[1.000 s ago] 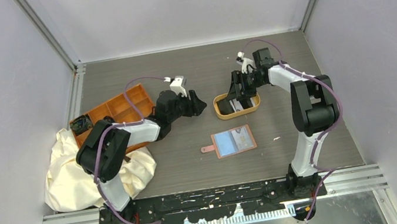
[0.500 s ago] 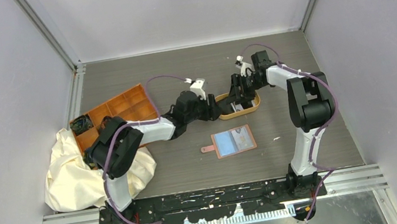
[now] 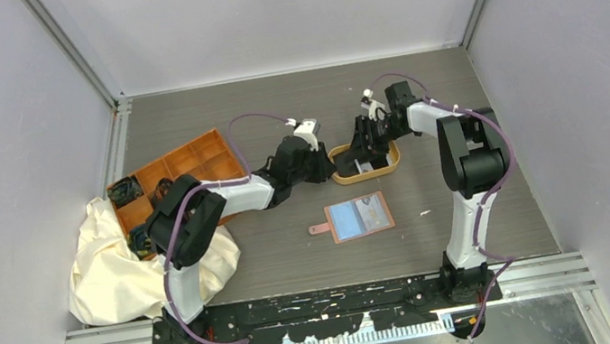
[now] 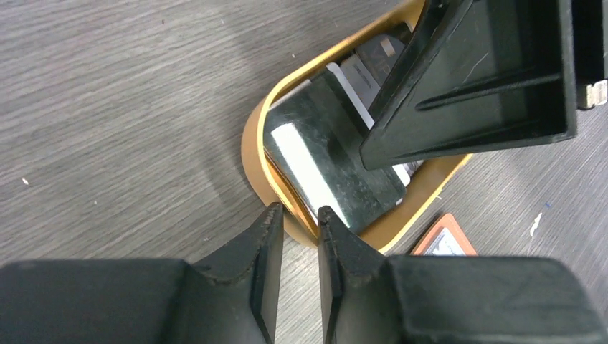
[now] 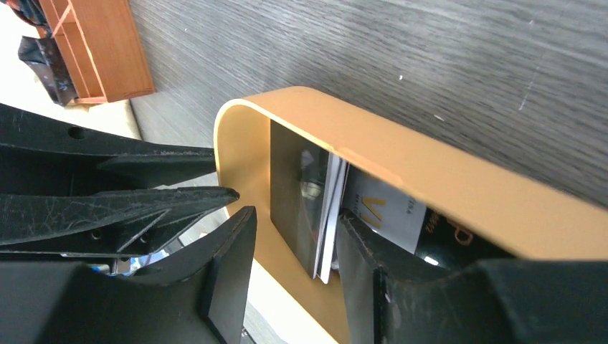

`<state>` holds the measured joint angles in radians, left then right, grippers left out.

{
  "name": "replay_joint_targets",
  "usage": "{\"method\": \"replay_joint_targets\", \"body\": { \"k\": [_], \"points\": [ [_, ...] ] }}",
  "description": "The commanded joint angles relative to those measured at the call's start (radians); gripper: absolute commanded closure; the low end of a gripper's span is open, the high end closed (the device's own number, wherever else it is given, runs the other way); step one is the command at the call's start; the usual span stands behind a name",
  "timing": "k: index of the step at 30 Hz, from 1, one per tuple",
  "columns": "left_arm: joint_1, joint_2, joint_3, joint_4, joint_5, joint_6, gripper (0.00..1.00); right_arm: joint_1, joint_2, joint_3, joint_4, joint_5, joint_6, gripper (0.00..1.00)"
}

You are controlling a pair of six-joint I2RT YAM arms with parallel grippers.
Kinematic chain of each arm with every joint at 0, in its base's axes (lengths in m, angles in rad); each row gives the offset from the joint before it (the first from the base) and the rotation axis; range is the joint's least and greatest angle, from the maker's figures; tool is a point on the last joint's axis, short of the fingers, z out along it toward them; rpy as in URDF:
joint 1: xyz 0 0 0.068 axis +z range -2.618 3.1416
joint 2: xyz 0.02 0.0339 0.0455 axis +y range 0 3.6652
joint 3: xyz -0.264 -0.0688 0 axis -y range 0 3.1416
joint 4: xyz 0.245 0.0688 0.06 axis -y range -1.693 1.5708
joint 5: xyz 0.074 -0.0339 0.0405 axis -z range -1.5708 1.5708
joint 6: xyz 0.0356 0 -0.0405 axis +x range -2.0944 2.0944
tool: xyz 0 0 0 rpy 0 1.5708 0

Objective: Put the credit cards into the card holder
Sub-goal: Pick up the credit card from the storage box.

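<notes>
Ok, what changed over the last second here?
The left gripper swung rightward to the left end of the oval tray, and its tips are now at the rim. The right gripper stayed in the oval tray, astride the cards standing on edge. The card holder lies open where it was.
</notes>
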<state>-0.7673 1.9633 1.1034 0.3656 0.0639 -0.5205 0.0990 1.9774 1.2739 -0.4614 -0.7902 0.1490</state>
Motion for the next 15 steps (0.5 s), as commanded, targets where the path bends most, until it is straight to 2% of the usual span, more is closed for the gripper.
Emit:
{"method": "replay_joint_targets", "body": {
  "k": [1, 9, 15],
  "points": [
    [0.002, 0.012, 0.026, -0.014, 0.016, 0.013, 0.79, 0.007, 0.001, 0.018, 0.068, -0.128, 0.075, 0.51],
    [0.001, 0.017, 0.027, -0.01, 0.023, 0.011, 0.83, 0.006, -0.021, 0.0, 0.13, -0.239, 0.142, 0.56],
    [0.002, 0.019, 0.027, -0.01, 0.022, 0.006, 0.83, 0.006, -0.002, -0.001, 0.118, -0.196, 0.148, 0.62]
  ]
}}
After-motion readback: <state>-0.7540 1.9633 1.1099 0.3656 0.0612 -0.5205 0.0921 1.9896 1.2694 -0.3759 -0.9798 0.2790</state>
